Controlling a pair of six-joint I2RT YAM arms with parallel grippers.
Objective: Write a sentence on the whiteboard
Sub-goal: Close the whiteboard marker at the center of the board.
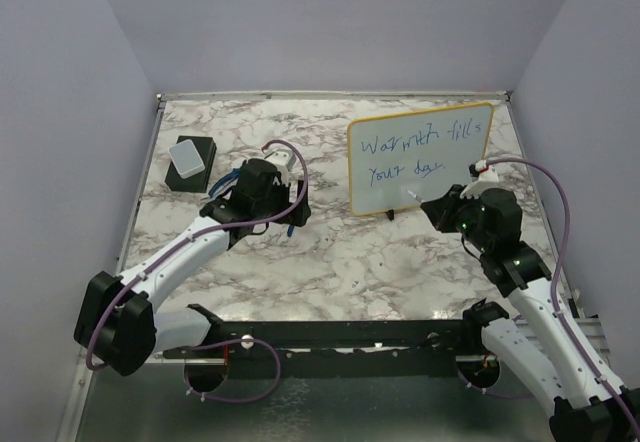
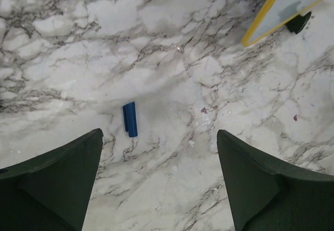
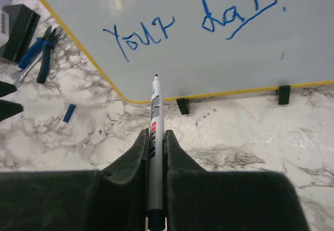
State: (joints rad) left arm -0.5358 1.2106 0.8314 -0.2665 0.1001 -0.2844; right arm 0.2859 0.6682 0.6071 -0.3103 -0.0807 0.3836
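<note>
The whiteboard (image 1: 420, 157) stands tilted at the back right on two black feet. The sentence (image 1: 408, 158) is on it in blue, in two lines. The right wrist view shows the board (image 3: 209, 53) with the lower words "your day" (image 3: 141, 35). My right gripper (image 3: 155, 137) is shut on a grey marker (image 3: 155, 111). The marker's tip points at the board's lower part, below "your"; I cannot tell whether it touches. In the top view this gripper (image 1: 432, 205) is at the board's lower right. My left gripper (image 2: 159, 152) is open and empty above the marble, left of the board (image 2: 266, 16).
A blue marker cap (image 2: 130, 119) lies on the marble just ahead of my left gripper (image 1: 292, 214); it also shows in the right wrist view (image 3: 69, 112). A grey-topped black eraser block (image 1: 190, 160) and blue-handled pliers (image 3: 42, 50) lie at the back left. Walls close in the table.
</note>
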